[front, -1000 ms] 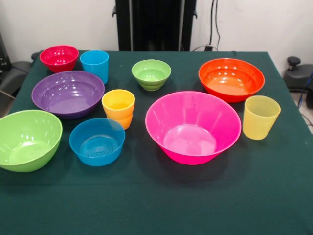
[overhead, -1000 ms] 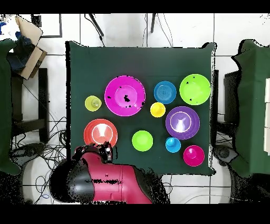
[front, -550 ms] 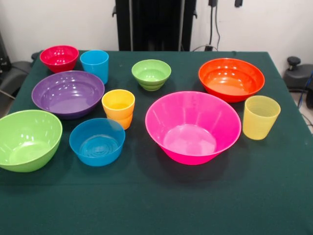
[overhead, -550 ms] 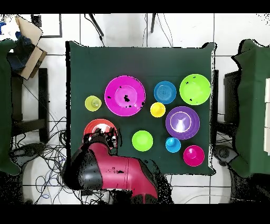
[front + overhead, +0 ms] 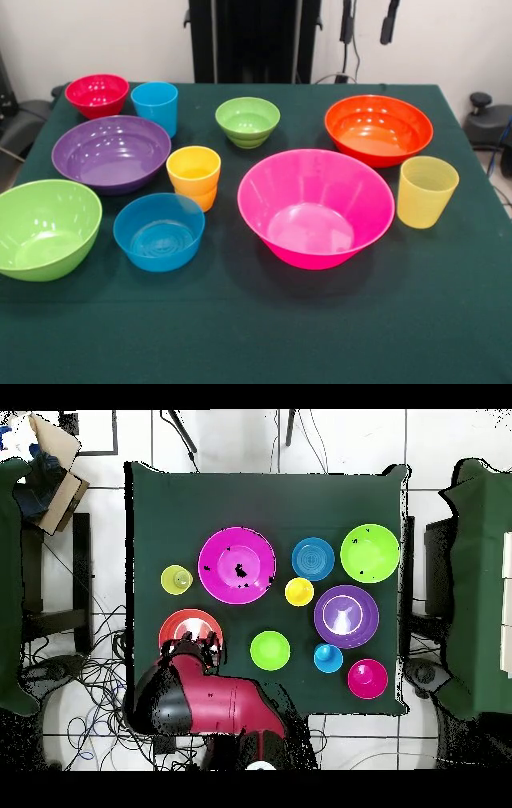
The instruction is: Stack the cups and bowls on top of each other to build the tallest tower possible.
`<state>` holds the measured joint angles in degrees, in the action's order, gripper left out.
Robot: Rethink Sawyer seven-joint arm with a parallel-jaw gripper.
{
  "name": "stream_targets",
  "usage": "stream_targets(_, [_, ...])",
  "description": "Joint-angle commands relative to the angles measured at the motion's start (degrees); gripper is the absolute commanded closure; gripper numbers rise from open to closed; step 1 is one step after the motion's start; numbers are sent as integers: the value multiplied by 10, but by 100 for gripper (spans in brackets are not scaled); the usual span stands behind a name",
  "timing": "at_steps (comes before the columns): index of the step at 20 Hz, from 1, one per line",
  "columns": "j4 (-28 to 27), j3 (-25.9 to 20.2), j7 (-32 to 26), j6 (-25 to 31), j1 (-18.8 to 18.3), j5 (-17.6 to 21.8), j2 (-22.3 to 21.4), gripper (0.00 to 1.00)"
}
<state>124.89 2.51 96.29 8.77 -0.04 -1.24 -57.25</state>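
Observation:
All pieces stand apart and upright on the green table [image 5: 264,336]; no tower exists. Front row: big lime green bowl [image 5: 44,228], mid blue bowl [image 5: 158,232], big pink bowl [image 5: 316,210], pale yellow cup [image 5: 426,192]. Behind them are the purple bowl [image 5: 112,152], orange-yellow cup [image 5: 193,176], small green bowl [image 5: 247,121] and orange bowl [image 5: 378,130]. At the far left sit the small red bowl [image 5: 97,94] and sky blue cup [image 5: 155,104]. My gripper [image 5: 368,24] hangs open and empty high above the orange bowl [image 5: 185,627], near that bowl's robot-side rim.
The red arm [image 5: 205,704] reaches in over the table edge beside the orange bowl. The black pedestal [image 5: 254,40] rises behind the table. Off the table stand dark chairs [image 5: 470,584] and a cardboard box [image 5: 55,469].
The two fingertips have come down into the front view above the orange bowl. In the overhead view the arm has swung in toward the table. No cup or bowl has moved.

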Motion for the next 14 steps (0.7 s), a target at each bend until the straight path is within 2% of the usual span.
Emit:
stream_targets(1, [23, -8, 106, -35, 0, 8, 61, 0])
stream_targets(7, [39, 4, 118, -43, 3, 8, 58, 0])
stream_targets(13, [53, -1, 116, -45, -34, 19, 52, 0])
stream_targets(14, [58, -13, 113, -55, -54, 25, 58, 0])
